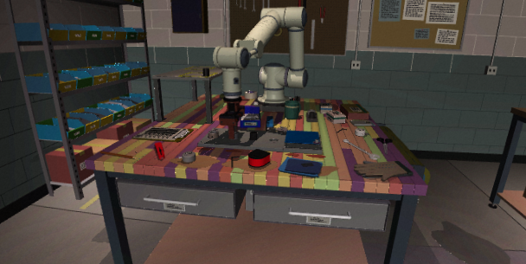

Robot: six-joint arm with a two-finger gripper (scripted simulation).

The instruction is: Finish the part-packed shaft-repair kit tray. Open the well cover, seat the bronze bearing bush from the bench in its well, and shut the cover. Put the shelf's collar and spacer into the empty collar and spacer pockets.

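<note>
On the striped workbench the grey kit tray lies flat in the middle, with its blue well cover lying flat at the tray's right end. My gripper points straight down over the tray's left part, closed on a small part that I cannot make out from here. A small raised shelf stands behind the bench's left side with a dark ring-shaped part on it. A round grey metal part sits on the bench in front of the tray. I cannot pick out the bronze bush.
A red and black round tin and a blue pad lie in front of the tray. A green can, boxes, a spanner and gloves fill the bench's right side. A rack of bins stands at the left.
</note>
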